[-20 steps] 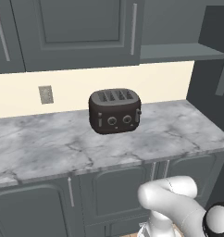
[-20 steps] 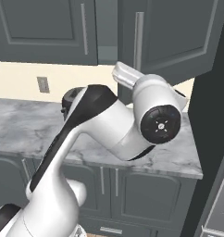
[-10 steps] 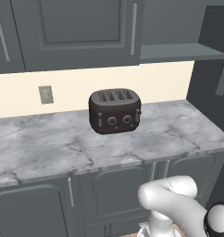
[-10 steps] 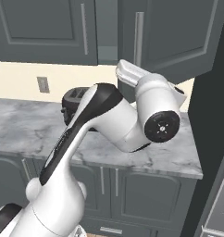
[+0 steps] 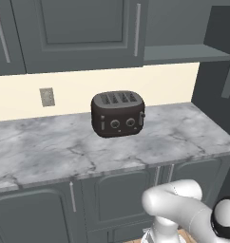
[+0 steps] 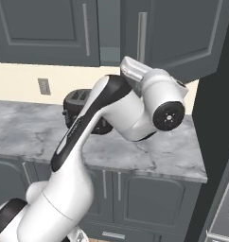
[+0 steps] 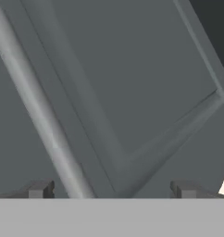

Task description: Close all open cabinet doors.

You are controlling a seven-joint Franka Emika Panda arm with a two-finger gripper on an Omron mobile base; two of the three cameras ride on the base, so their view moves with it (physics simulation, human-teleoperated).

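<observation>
One tall dark grey cabinet door [image 6: 182, 35] stands swung open at the upper right, its silver bar handle [image 6: 141, 30] facing me. Beside it a cabinet door [image 6: 45, 28] is shut. In the left base view the open door [image 5: 222, 42] shows edge-on at the right, past the bare shelf [image 5: 183, 52] of its cabinet. My arm is raised, with the hand [image 6: 134, 71] at the open door's lower edge. In the hand view my gripper [image 7: 111, 190] is open, close against the door's recessed panel [image 7: 132, 78]. The bar handle [image 7: 40, 120] runs slantwise past the left fingertip [image 7: 40, 189].
A black toaster [image 5: 118, 113] sits on the grey marble counter [image 5: 41, 152], under the shut wall cabinet [image 5: 83, 28]. A wall outlet [image 5: 47, 97] is on the cream backsplash. Base-cabinet doors [image 5: 117, 199] are below. A tall dark panel [image 6: 215, 118] bounds the counter's right end.
My arm's upper joints have shifted a little up and to the right, bringing the hand closer under the open door. The door and toaster look unmoved.
</observation>
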